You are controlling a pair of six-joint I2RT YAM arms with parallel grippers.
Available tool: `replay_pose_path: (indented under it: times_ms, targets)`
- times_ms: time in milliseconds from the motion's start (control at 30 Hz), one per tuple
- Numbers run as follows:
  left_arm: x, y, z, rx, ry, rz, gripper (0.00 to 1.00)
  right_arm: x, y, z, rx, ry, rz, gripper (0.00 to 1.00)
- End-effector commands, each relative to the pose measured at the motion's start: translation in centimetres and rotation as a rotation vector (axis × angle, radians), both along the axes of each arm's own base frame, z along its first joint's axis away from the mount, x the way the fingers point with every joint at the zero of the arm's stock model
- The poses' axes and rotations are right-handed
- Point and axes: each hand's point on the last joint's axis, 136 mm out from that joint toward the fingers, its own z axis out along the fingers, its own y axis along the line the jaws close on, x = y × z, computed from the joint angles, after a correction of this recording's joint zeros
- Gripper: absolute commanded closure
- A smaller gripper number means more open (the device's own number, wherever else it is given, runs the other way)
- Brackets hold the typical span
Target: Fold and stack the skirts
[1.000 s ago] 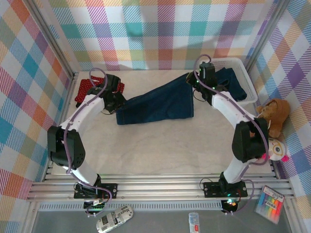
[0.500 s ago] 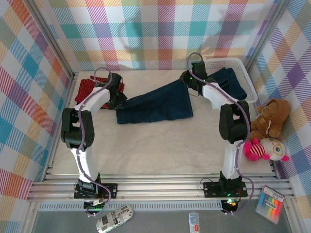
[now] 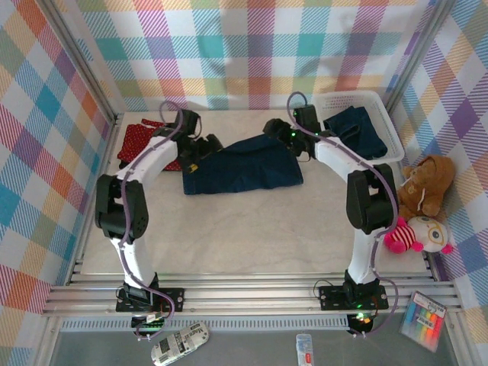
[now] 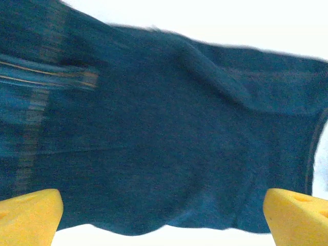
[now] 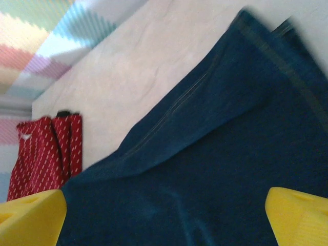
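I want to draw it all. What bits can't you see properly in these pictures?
- Red dotted skirt: top view, the left arm covers its right side.
- Spread denim skirt: left wrist view, blurred, cut off by the edges.
- Denim in the basket: top view, too bunched to count pieces.

The pale bench carries a denim skirt spread by the middle of its far edge, a red dotted skirt in the far-left corner, and a white basket in the far-right corner.
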Motion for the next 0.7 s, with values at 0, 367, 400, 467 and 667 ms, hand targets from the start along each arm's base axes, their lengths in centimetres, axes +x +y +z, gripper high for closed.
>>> replay_pose_path:
  times_ms: [0,367,400,467,667]
  targets:
    - [1.2,-2.4,-3.1,-0.047,0.053,-0.080,0.00,-1.3,1.5,-3.8,0.048,0.155,0.044,0.01]
    - [-5.3,-6.4,-10.2,-0.005,0.257,-0.214,0.00,-12.2,-4.3,-10.6,-0.102,0.447,-0.011,0.01]
    - [-6.7,-6.8,-10.3,-0.015,0.271,-0.221,0.00,-13.7,-4.9,-10.9,-0.109,0.470,-0.016,0.01]
    - [-9.2,-7.4,-10.1,-0.045,0.284,-0.226,0.00,-16.4,-5.9,-11.2,-0.114,0.494,-0.022,0.01]
    - [-13.3,-8.2,-7.3,-0.077,0.271,-0.233,0.00,-21.0,-7.2,-9.9,-0.087,0.482,-0.030,0.01]
